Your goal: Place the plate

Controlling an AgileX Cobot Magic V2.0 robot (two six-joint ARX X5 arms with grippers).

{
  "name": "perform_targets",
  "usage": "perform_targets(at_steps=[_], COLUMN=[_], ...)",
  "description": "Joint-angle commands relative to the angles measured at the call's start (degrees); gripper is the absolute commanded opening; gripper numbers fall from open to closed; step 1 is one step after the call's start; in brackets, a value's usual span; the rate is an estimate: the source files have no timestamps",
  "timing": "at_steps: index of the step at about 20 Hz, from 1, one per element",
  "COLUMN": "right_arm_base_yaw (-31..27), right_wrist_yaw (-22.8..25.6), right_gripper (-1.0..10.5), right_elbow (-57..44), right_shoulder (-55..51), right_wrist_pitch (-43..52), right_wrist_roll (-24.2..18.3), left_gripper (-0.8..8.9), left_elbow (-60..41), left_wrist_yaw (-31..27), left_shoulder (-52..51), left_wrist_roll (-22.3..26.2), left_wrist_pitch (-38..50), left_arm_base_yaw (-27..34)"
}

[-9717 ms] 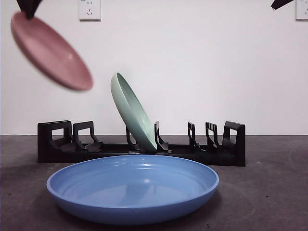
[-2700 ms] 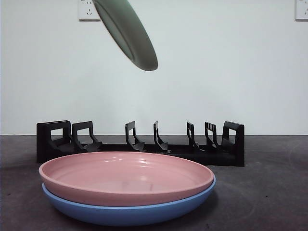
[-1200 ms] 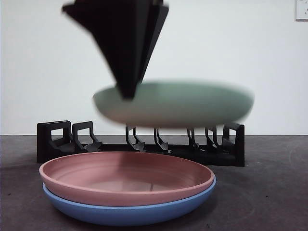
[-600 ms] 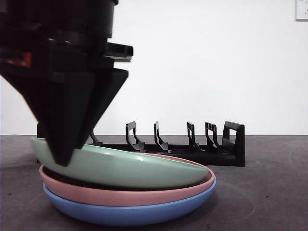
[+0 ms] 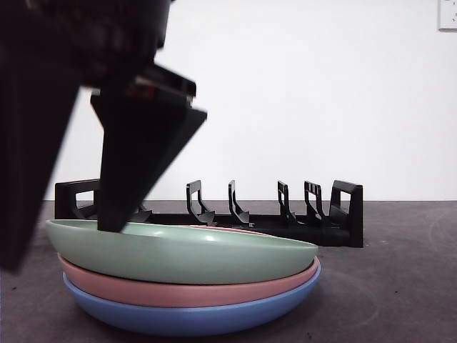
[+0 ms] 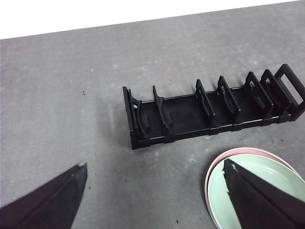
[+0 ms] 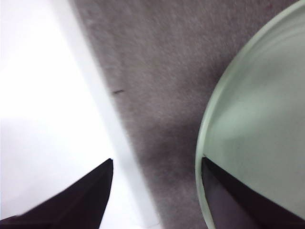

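Up close, the right gripper [image 5: 61, 246], jaws spread, hides part of the green plate's rim.

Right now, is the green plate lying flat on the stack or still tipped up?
Still tipped up. The green plate sits tilted on the pink plate over the blue plate; the right claw is open around its rim.

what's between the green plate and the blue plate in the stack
The pink plate lies between the green plate on top and the blue plate at the bottom, clearest in the front view.
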Motion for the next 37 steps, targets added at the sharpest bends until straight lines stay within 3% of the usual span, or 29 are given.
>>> perform_targets(at_steps=[1, 5, 10, 16, 19, 22, 25, 26, 27, 28, 37], right_arm_base_yaw=[0.87, -2.19, -14.47, -36.11, -46.29, -52.83, -55.41, -55.54, -55.56, -55.56, -55.74], right_wrist_yaw=[-0.57, 1.79, 2.62, -8.31, -12.48, -11.67, -9.09, -9.05, -9.09, -9.01, -8.94], right_gripper=[3.0, 3.0, 3.0, 3.0, 3.0, 3.0, 3.0, 2.7, 0.4, 0.3, 0.2], right_elbow=[1.01, 1.01, 0.87, -8.35, -16.39, -20.13, -20.02, -19.98, -19.96, -19.96, -19.96], right_shoulder=[-3.98, -13.70, -26.29, -41.24, -47.56, -50.45, -50.47, -50.51, -50.51, -50.51, -50.80], right_wrist_pitch=[0.85, 0.94, 3.21, 9.40, 14.38, 18.51, 18.49, 18.80, 19.65, 20.31, 21.62], right_wrist_roll=[-1.60, -2.21, -2.21, -5.05, -8.04, -10.95, -11.63, -11.65, -11.56, -11.72, -11.63], left_gripper=[4.57, 4.57, 4.57, 4.57, 4.57, 4.57, 4.50, 3.78, 1.01, 0.32, 0.08], left_elbow=[1.11, 1.11, 1.11, 1.07, 0.52, 0.31, 0.31, 0.31, 0.31, 0.31, 0.33], left_wrist_yaw=[-0.11, -0.09, -0.09, -0.02, 3.85, 6.10, 6.14, 6.16, 6.16, 6.16, 5.92], left_shoulder=[0.24, 0.24, 0.24, 0.74, 1.38, 3.10, 4.70, 4.90, 4.92, 4.92, 4.50], left_wrist_roll=[-0.11, -0.09, -0.09, 0.04, 0.44, 0.57, 0.09, 0.09, 0.11, 0.15, 0.35], left_wrist_pitch=[0.57, 0.57, 0.61, 1.64, 4.42, 7.91, 8.22, 8.26, 8.11, 8.09, 8.41], left_arm_base_yaw=[-0.20, -0.20, -0.20, -0.20, -0.20, -0.20, -0.26, -0.26, -0.26, -0.26, -0.20])
